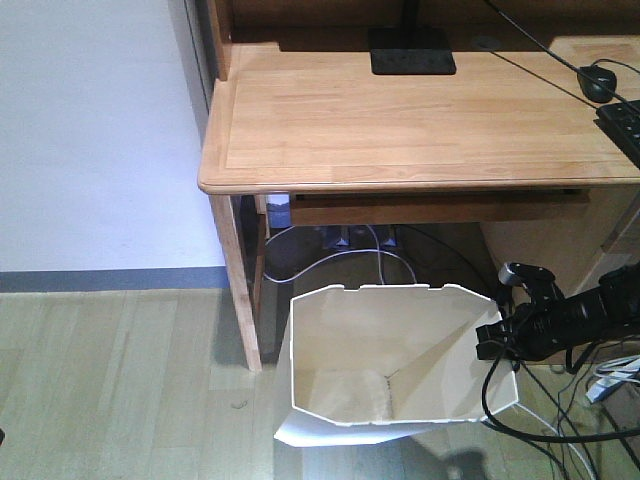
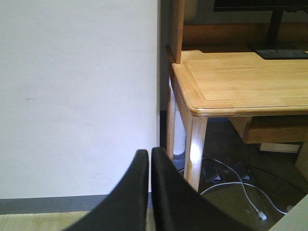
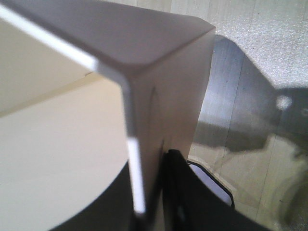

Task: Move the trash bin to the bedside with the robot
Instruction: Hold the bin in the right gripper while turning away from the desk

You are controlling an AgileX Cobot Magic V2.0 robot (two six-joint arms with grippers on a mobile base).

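Though the trash bin (image 1: 380,340) is gripped at its rim between the right jaws, the left jaws closed empty, the whole carry from the desk (image 1: 400,110) beyond them is judged undone.

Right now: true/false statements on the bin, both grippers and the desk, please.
1. The right gripper is shut on the trash bin at its rim. True.
2. The left gripper also holds the bin. False: it is shut on nothing and faces the wall.
3. The bin sits on top of the desk. False: it is down at the floor, in front of the desk.
4. No trash shows inside the bin. True.
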